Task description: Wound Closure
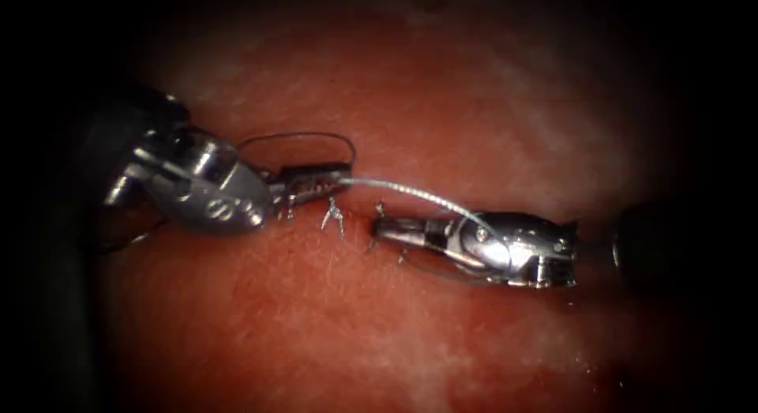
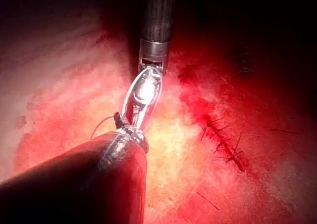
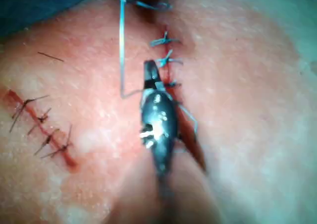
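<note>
Two tools faced tip to tip along the cut: left tool closed on the thread, which ran toward four o'clock across the closed, seemingly empty right tool.

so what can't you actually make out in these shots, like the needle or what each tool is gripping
- Needle: I can't pick it out; the thread runs from the left tool over the right tool.
- Left tool's hold: its tips look closed on the thread, but they are small and dark in the endoscope view.
- Right tool's hold: jaws look shut; anything between them is too small to tell, and the right wrist view is blurred.
</note>
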`<state>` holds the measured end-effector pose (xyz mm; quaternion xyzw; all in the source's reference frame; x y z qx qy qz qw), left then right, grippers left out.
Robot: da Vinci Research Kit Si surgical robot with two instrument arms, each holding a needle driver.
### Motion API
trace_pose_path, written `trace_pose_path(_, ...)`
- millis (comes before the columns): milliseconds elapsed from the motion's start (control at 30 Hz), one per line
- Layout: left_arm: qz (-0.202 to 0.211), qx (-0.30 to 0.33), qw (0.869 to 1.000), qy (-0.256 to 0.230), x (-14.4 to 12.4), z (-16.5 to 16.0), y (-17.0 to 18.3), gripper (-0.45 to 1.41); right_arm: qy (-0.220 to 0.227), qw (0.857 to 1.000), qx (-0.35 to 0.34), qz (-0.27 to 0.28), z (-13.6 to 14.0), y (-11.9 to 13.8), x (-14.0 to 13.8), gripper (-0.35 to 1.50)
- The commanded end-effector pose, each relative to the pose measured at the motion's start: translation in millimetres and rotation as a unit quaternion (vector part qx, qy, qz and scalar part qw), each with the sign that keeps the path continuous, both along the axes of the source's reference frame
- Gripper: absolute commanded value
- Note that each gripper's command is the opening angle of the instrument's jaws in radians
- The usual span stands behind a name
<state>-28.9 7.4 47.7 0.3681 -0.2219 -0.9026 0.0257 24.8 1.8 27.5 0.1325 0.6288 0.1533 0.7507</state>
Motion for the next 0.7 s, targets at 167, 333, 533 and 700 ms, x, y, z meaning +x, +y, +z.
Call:
trace_pose_path(167,-0.023,-0.004,1.000,0.020,-1.7,4.5,-0.2,-0.45,0.010,1.000,0.001,0.006,0.0,-1.8,-0.5,-0.35)
trace_pose_path(333,-0.028,-0.002,0.999,0.034,-2.4,8.9,0.0,-0.45,0.030,0.999,-0.002,0.021,-0.3,-2.4,-1.0,-0.35)
trace_pose_path(533,-0.032,0.010,0.998,0.050,-3.5,13.4,-0.5,-0.45,0.057,0.997,0.006,0.044,-0.6,-2.6,-1.0,0.04)
trace_pose_path(700,-0.030,0.010,0.997,0.073,-4.8,17.2,-1.4,-0.45,0.070,0.996,0.019,0.054,-0.7,-2.7,-1.2,0.09)
